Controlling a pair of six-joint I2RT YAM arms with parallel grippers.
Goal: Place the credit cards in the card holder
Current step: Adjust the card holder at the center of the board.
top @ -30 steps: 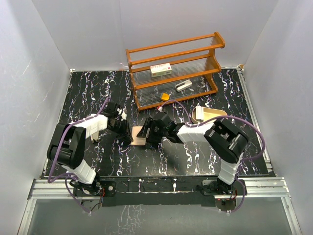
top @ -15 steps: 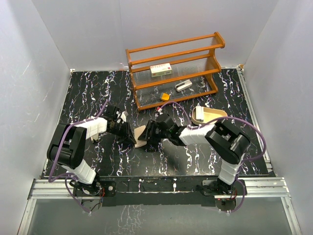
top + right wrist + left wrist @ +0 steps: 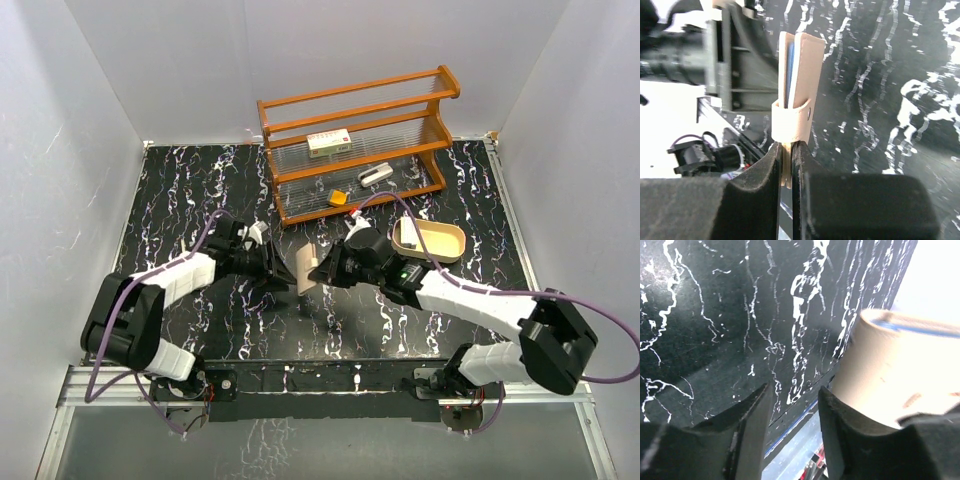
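Right end effector [image 3: 787, 146] is clamped tight on the tab at the bottom edge of the card holder [image 3: 802, 75], holding it folded and on edge, roughly vertical. In the top view the holder sits mid-worktop [image 3: 200, 200] between the two arms; can't tell whether its lower edge touches the surface.

Left end effector [image 3: 794, 390] is parted, with nothing but bare worktop between the fingers. It sits just beside the holder, and I can't tell if it's touching.

A thin blue edge [image 3: 789, 70] shows between the two leaves. It could be a card or the pocket lining, can't say which. No loose credit cards visible on the worktop, and none in either end effector.

My read: insertion looks done or nearly done, and this is the close-up/hand-off stage, with the right arm carrying the holder alone.

Next move calls for:
- confirming the cards are seated fully inside, nothing proud of the leaves
- keeping the left clear, or using it to press the flap shut
- lowering the holder flat before letting go, since the grip is on a thin tab and it could swing or slip
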